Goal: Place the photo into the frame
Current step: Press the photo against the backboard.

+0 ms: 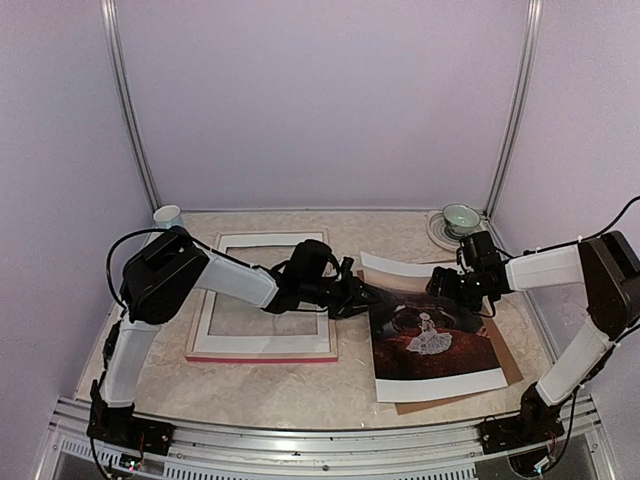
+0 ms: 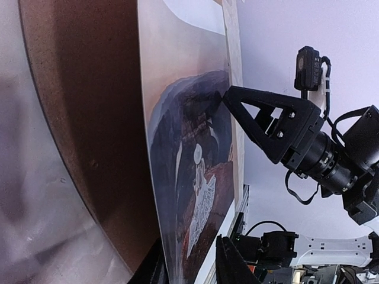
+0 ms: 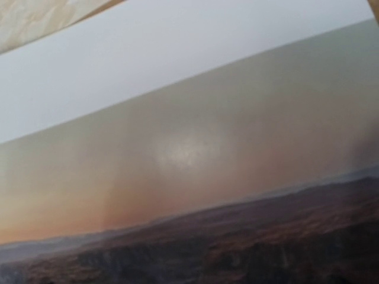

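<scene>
Nearest the arm bases, on a beige marbled table (image 1: pixel 290 392), lies a large rectangular paper photo (image 1: pixel 435 345): a dark reddish-brown landscape with a small white figure and a white border. It rests on a plain brown backing board (image 1: pixel 512 368), right of centre, apart from the frame. The left gripper (image 1: pixel 358 297) reaches across to the photo's left edge; in its wrist view the jaws are drawn narrow with that edge between them, and the paper curves up off the board. The right gripper (image 1: pixel 442 285) sits over the photo's far part, one black fingertip touching the print; whether its jaws are wide or closed cannot be told. To the left lies the large thin-railed frame (image 1: pixel 262 356), pink along its near edge, with a white open rectangle (image 1: pixel 205 312) on it. Farthest back stand a pale blue cup (image 1: pixel 168 215) at left and a green bowl (image 1: pixel 461 215) on a white plate (image 1: pixel 438 232) at right.
</scene>
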Robot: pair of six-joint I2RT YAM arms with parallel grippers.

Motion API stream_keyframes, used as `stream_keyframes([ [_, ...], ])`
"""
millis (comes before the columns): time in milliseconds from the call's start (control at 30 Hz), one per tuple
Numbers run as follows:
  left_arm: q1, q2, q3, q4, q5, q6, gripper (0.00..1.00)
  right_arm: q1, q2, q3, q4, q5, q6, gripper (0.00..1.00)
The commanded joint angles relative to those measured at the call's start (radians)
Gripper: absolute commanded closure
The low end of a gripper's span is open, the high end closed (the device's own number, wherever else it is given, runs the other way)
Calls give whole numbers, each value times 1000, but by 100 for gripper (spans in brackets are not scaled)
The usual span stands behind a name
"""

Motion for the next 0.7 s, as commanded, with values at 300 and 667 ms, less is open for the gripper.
stream_keyframes([
  [300,-15,31,75,-85,-24,64,78,15,16,-14,-43,-14,8,1],
  [667,-2,2,69,-122,-38,76,100,14,-67,-3,-82,-1,7,1],
])
